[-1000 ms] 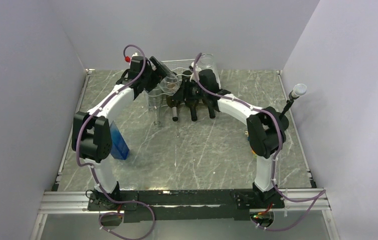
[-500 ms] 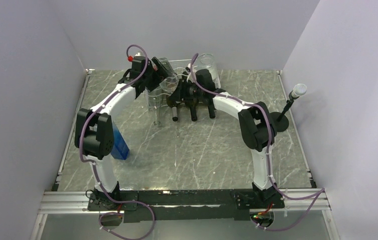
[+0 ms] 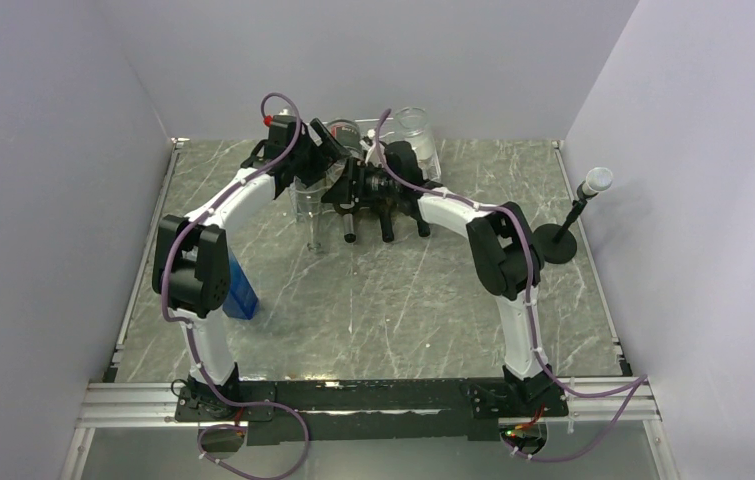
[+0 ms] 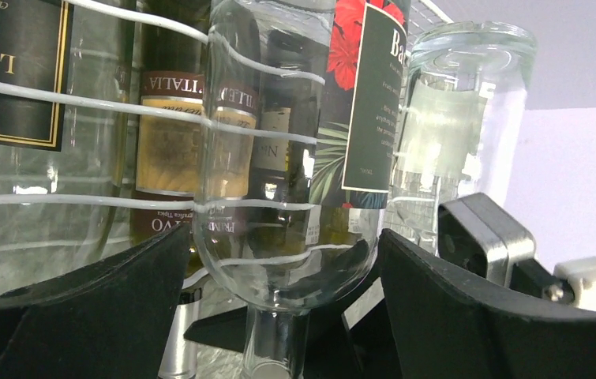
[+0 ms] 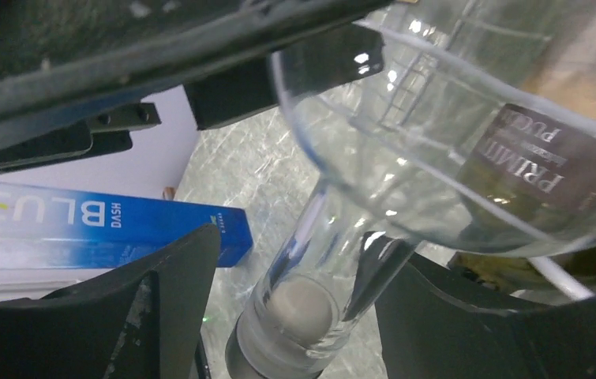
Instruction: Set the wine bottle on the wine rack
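Note:
The wine bottle (image 4: pixel 286 197) is clear glass, neck pointing down, lying against the white wire wine rack (image 4: pixel 81 103) at the back of the table (image 3: pixel 373 128). My left gripper (image 4: pixel 285 237) straddles its shoulder, and both fingers meet the glass outline. The right gripper (image 5: pixel 298 253) stands open around the bottle's neck (image 5: pixel 334 260), with a gap on each side. From above, both grippers crowd together at the rack, left (image 3: pixel 331 150) and right (image 3: pixel 353 185), largely hiding the bottle.
Several dark labelled bottles (image 3: pixel 386 215) lie in the rack with necks toward me. A clear bottle (image 3: pixel 305 200) fills its left end and another (image 3: pixel 415 135) sticks up at the right. A blue box (image 3: pixel 238 290) stands by the left arm. A black stand (image 3: pixel 565 235) is at the right.
The right gripper has opened and let go of the bottle's neck. The left jaws have narrowed onto the bottle's shoulder. Both arms have moved only slightly at the rack.

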Motion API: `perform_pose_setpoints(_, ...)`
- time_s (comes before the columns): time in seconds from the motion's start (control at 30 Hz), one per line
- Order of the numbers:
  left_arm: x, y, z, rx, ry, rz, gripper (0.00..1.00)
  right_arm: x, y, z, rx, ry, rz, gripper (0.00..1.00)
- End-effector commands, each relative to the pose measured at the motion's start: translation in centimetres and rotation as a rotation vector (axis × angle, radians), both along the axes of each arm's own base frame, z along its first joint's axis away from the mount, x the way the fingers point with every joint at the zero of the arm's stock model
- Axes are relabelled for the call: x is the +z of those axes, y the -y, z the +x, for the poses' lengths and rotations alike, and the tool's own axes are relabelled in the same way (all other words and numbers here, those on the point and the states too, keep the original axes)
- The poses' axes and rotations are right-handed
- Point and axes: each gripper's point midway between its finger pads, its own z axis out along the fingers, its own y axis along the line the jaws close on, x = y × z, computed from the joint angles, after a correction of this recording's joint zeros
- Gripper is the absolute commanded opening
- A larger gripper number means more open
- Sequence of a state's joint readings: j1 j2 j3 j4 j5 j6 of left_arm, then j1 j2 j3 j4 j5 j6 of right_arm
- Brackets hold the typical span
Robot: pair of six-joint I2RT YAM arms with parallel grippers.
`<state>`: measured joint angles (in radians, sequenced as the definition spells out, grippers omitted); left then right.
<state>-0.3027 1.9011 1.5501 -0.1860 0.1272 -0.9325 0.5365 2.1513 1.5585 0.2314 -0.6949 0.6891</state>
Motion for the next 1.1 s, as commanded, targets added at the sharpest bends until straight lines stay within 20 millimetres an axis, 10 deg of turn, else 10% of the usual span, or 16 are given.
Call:
perform_pose_setpoints(0.0, -0.6, -0.1, -0.1, 0.0, -0.01, 0.001, 0.91, 2.7, 0.0, 2.0, -0.058, 0.035, 0.082, 0.72)
perform_pose_setpoints(0.33, -0.3, -0.3, -0.1, 0.011, -0.006, -0.001, 0.93, 2.2, -0.5, 4.0, -0.123, -0.098, 0.161, 0.74)
perform_pose_setpoints(0.57, -0.3, -0.6, -0.2, 0.023, -0.004, -0.004, 0.94, 0.6, -0.5, 4.3, -0.168, -0.156, 0.149, 0.49)
perform_pose_setpoints(0.8, 0.6, -1.0, -0.2, 0.039, 0.019, 0.004, 0.96, 1.1, -1.0, 4.5, -0.147, -0.157, 0.179, 0.0)
perform_pose_setpoints(1.07, 3.6, -1.2, -0.1, 0.036, 0.095, 0.0, 0.97, 5.3, -0.9, 3.5, -0.08, -0.029, 0.249, 0.0)
